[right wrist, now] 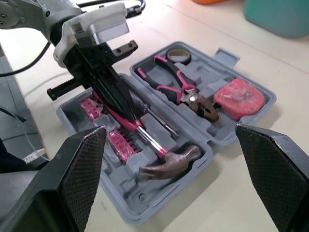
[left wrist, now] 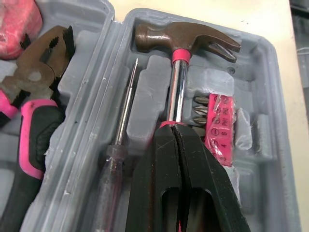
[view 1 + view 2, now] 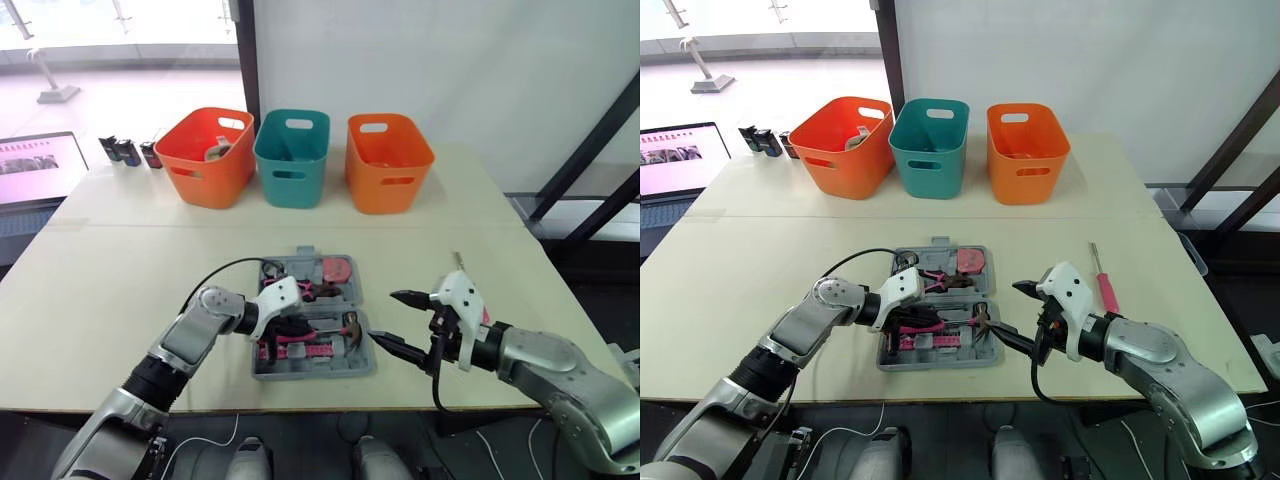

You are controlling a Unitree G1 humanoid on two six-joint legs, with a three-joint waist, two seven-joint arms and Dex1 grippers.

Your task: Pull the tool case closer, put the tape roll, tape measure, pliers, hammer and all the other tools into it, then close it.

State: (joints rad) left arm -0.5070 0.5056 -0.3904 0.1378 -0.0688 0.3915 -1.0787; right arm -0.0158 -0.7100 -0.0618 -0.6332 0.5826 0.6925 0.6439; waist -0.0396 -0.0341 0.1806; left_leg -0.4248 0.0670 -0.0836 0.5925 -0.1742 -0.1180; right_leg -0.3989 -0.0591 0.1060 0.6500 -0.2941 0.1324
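While the left pincer (image 2: pixel 177 133) pinches the handle of the hammer (image 2: pixel 177 87), the step in hand looks to be seating that tool in its moulded slot in the front half of the tool case (image 3: pixel 940 363). The case lies open near the front edge of the surface (image 3: pixel 760 260), about midway along it. The hammer's long axis runs roughly parallel to that front edge, with the head pointing toward the right edge and the handle toward the left. Its head appears to be down in its recess.

The rear half of the case holds the pliers (image 1: pixel 181 89), the tape roll (image 1: pixel 177 55) and the tape measure (image 1: pixel 239 99). The right pincer (image 3: pixel 1012 310) hovers just beside the case's right end, fingers spread and holding nothing. A pink screwdriver (image 3: pixel 1103 283) lies on the surface nearer the right edge, apart from the case, its long axis running front to back.

The next move probably calls for the left pincer to let go and lift straight up, so the hammer is not dragged out. The right pincer is better placed to fetch the pink screwdriver before the lid is folded shut.
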